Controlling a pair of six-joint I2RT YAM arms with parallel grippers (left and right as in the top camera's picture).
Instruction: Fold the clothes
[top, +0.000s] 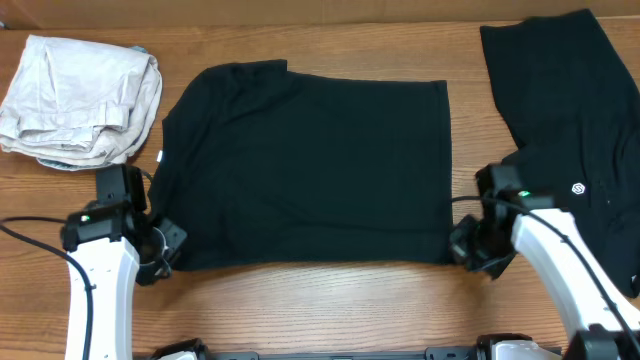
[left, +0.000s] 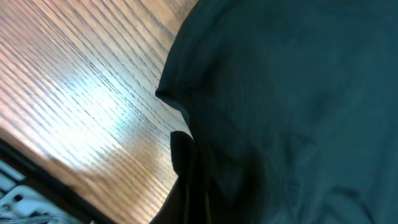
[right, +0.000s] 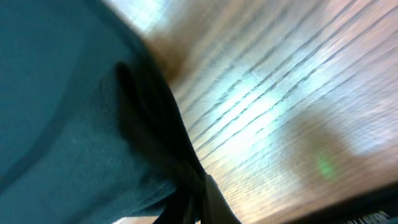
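Note:
A black short-sleeved T-shirt (top: 310, 170) lies flat across the middle of the wooden table, with a small white tag (top: 161, 155) at its left edge. My left gripper (top: 165, 245) is at the shirt's near left corner and is shut on the fabric. In the left wrist view the cloth (left: 298, 93) bunches between the fingers (left: 186, 190). My right gripper (top: 462, 245) is at the near right corner, shut on the hem. In the right wrist view the fabric (right: 62, 93) is pinched at the jaws (right: 199, 193).
A second black garment (top: 570, 110) lies at the far right, partly under my right arm. A folded beige garment (top: 80, 100) sits at the far left. Bare wooden table (top: 320, 305) runs along the near edge.

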